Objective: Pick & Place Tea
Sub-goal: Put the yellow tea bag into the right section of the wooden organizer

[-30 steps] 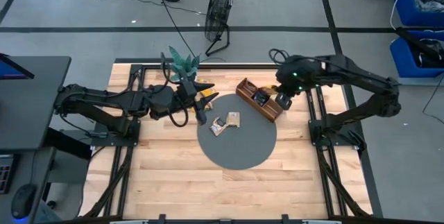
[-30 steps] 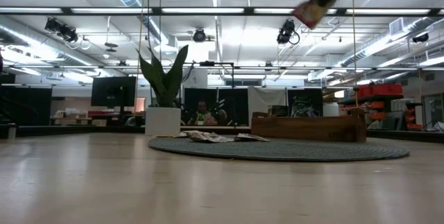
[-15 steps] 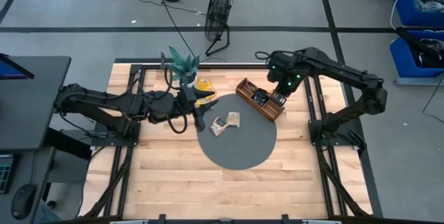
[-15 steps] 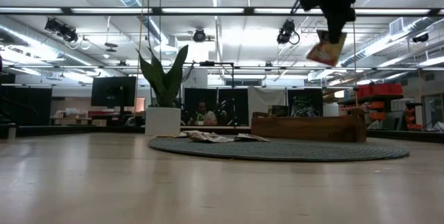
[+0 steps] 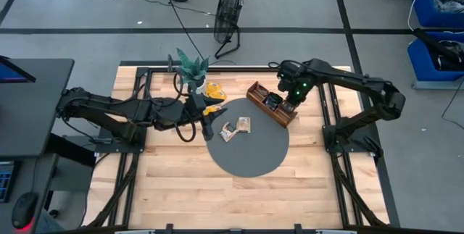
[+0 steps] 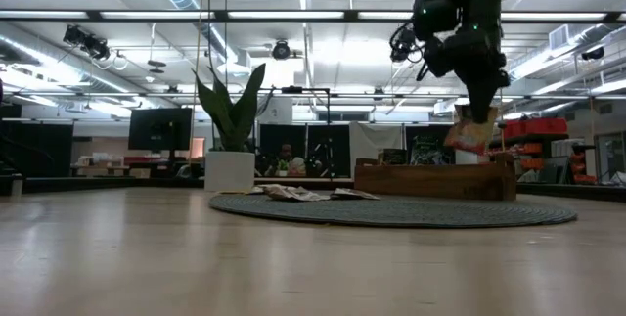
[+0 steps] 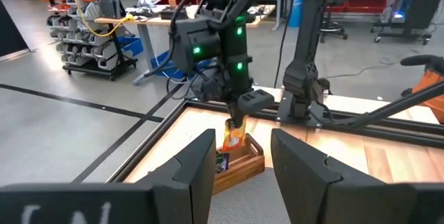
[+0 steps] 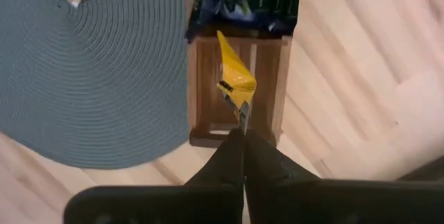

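The right gripper (image 8: pixel 241 128) is pinching a crinkly yellow tea packet (image 8: pixel 234 78) directly over the slatted wooden tray (image 8: pixel 208 92), at the round woven mat's (image 5: pixel 250 154) two o'clock. The left gripper (image 7: pixel 239 175) is hanging spread, holding nothing.

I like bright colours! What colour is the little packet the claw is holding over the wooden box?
Yellow. The packet shows best in the right wrist view.

The bench (image 5: pixel 181 183) is pale wood with smooth, slightly shiny planks. The round mat (image 8: pixel 90 78) is grey and looks woven, with rough rings. The tray (image 8: pixel 205 106) is brown wood, dull. The yellow tea packet (image 8: pixel 234 78) looks like shiny, crinkly foil. The right pincer (image 8: pixel 239 137) is dark and matt.
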Controlling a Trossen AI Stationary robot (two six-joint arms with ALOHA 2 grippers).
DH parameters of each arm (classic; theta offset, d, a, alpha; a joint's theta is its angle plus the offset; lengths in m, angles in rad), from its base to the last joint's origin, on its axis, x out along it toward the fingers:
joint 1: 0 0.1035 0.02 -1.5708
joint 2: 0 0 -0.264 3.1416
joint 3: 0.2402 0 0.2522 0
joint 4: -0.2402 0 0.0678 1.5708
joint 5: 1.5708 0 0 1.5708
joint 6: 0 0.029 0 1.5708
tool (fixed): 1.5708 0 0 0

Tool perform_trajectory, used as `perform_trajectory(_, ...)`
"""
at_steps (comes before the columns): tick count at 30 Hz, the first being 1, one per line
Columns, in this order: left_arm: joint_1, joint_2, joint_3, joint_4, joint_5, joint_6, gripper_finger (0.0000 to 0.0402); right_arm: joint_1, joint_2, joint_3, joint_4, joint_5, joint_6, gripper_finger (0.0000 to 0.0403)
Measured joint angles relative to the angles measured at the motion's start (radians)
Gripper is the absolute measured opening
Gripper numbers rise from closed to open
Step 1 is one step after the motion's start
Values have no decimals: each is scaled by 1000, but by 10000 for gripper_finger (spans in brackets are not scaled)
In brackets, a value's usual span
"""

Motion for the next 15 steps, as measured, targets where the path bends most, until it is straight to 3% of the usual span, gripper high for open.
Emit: perform_trajectory(15, 0, 0, 0, 1, 0, 2, 144, -68, 22, -75, 34, -34, -16, 0)
